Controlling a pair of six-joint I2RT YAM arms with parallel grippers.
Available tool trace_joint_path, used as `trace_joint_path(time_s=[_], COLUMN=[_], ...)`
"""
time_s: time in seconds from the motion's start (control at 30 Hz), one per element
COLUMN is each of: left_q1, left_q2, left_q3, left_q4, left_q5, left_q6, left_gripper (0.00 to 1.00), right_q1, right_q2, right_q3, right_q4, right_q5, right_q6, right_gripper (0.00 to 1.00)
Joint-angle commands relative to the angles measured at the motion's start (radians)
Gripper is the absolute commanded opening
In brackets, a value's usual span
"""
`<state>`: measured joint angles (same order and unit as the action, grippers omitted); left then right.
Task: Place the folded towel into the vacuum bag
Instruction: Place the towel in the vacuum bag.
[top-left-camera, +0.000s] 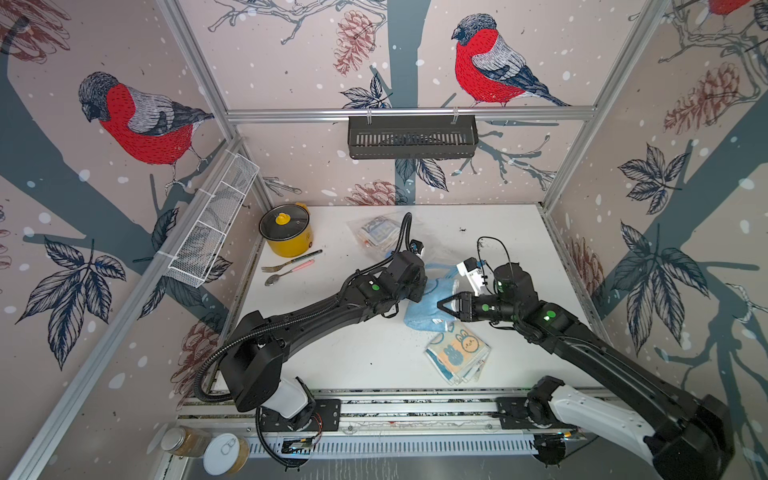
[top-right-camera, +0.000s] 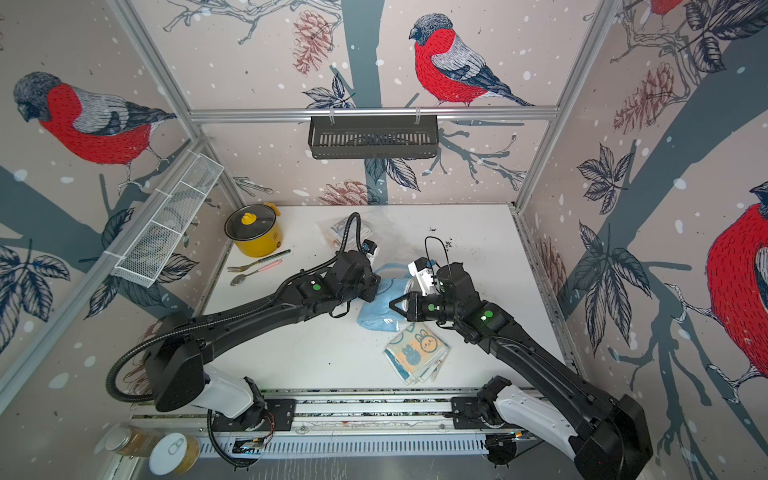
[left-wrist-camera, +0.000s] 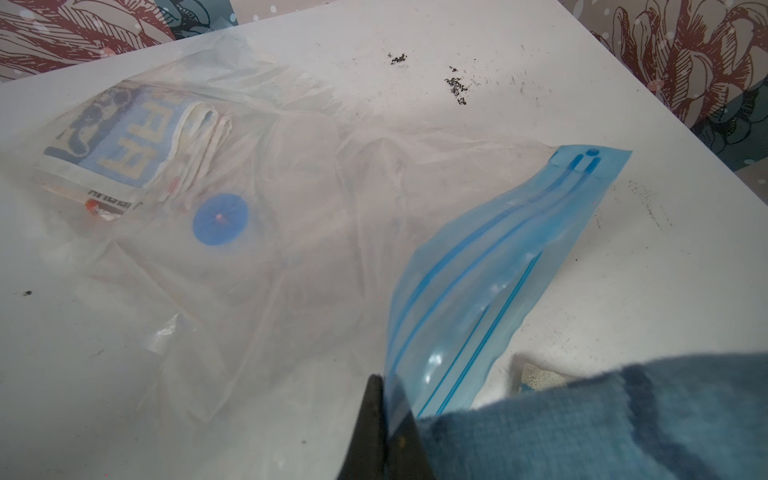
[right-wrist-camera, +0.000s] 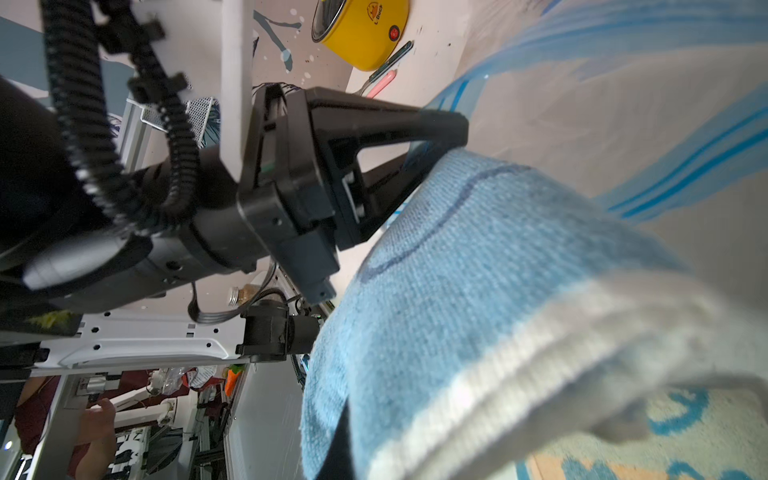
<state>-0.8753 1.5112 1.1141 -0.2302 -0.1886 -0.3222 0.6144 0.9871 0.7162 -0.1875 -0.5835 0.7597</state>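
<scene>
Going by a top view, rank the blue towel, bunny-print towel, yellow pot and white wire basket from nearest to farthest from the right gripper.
1. blue towel: gripped by the right gripper, mid-table.
2. bunny-print towel: just beyond, toward the front edge.
3. yellow pot: far-left corner.
4. white wire basket: on the left wall, past the pot.

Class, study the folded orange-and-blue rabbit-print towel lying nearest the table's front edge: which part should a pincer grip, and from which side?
The folded rabbit-print towel lies flat with its stacked layers showing along the front edges, so probably pinch the front corner, coming in low from the front, to catch every layer.
</scene>
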Motion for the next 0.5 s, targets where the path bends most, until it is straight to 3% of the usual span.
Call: trace_joint_path(time_s=[0.0,0.13,0.47], left_q1=[-0.002,-0.004,-0.027], left_q2=[-0.007,-0.024,-0.019], left_q3=[0.006,-0.008,0.011], left_q4=[-0.005,-0.003,0.006], left_q5=[0.024,0.038,0.081], left_q6=[-0.024,-0.031,-0.061], left_gripper=[0.00,0.00,0.00], right_q1=[-0.036,-0.081,-0.094], right_q2=[0.046,0.084,0.125], right_q3=[-0.006,-0.033,-0.035], right_q4=[0.106,0.194,0.276], right_q5=[-0.031,-0.042,0.119], right_q6=[0.025,0.070,0.124], right_gripper=[0.00,0.00,0.00])
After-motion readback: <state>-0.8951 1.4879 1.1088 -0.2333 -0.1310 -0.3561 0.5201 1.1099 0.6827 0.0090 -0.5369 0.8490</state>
